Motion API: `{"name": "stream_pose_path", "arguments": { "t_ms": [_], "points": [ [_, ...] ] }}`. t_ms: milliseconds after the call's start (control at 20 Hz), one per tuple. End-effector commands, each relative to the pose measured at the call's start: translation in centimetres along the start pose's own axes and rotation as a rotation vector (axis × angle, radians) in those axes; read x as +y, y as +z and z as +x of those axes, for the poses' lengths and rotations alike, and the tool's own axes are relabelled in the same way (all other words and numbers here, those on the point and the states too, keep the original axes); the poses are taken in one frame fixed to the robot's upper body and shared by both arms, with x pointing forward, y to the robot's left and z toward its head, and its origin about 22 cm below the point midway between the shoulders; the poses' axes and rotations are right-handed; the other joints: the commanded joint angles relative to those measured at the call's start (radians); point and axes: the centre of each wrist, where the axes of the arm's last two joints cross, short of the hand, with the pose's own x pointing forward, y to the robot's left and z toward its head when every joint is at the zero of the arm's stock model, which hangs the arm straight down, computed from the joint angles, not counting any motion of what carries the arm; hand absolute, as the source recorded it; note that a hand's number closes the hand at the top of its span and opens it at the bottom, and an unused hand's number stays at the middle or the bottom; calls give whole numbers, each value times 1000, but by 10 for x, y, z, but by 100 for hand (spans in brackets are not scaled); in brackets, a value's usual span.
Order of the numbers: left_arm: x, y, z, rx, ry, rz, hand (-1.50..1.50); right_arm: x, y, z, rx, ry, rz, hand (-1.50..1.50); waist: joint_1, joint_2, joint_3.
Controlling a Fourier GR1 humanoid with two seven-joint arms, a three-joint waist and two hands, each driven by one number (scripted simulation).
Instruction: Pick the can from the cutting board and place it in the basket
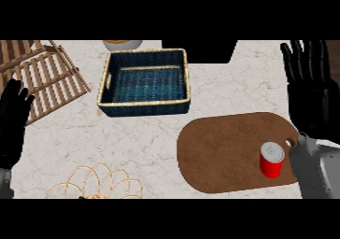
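Note:
A red can (272, 160) with a silver top stands upright on the right part of a brown cutting board (228, 151). Beyond the board, toward the upper left, sits a dark blue woven basket (145, 105) with a tan rim and nothing inside. My right hand (313, 84) is open at the right edge, fingers straight and pointing away, its grey forearm passing just right of the can without touching it. At the left edge my left hand (10, 122) rests open, fingers up, far from the can.
A wooden slatted rack (42, 74) lies at the upper left. A wire holder (97, 184) sits at the lower edge, left of the board. A white bowl (122, 45) stands behind the basket. The counter is pale marble.

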Motion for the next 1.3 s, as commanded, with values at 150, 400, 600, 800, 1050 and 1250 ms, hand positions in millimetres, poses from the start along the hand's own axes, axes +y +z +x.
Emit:
{"name": "stream_pose_path", "arguments": {
  "t_ms": [150,400,600,800,1050,1250],
  "points": [
    [18,17,-42,178,-305,-47,0,54,33,42,-282,-79,402,150,-48,4,-9],
    [32,33,-71,349,-393,-64,0,52,18,87,-559,260,679,-150,-114,-28,-23],
    [43,46,-88,426,-418,-15,0,23,33,107,-753,540,269,-150,-226,-48,-10],
    [54,54,-94,460,-428,35,0,-16,63,110,-664,902,41,-150,-280,-42,-10],
    [52,60,-98,454,-426,36,0,-39,123,119,-395,1201,155,-150,-257,-20,-15],
    [52,55,-90,427,-433,17,0,-44,153,135,-248,1371,475,-150,-214,-11,-15]
  ]
}}
